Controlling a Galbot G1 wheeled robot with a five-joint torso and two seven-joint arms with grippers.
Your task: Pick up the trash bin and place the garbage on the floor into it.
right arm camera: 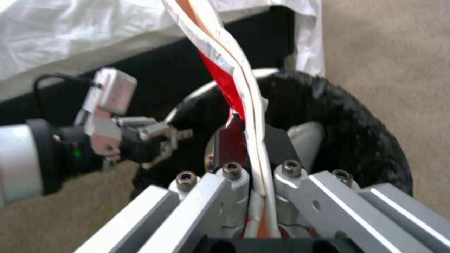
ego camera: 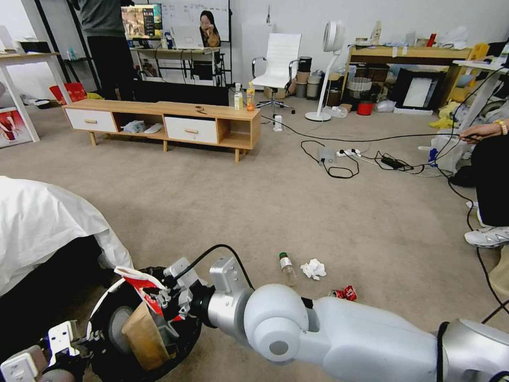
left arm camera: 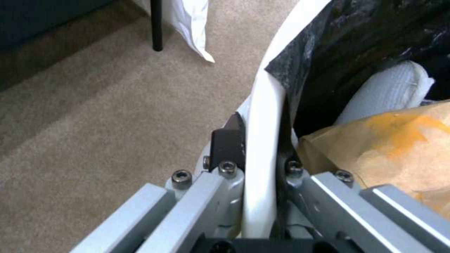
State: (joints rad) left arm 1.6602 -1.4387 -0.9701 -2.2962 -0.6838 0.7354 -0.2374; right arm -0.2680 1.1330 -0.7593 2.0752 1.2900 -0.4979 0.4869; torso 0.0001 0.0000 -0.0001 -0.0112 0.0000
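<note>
Right wrist view has the right gripper pinching the snack packet over the trash bin, whose rim the left gripper clamps just above the carpet; released off-centre, the packet may catch the rim and spill out.

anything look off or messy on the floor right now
Litter lies loose on the carpet: a small clear bottle on its side, a crumpled tissue and a crushed red can. The left gripper clamps the trash bin rim; the right gripper holds a snack packet above it.
</note>
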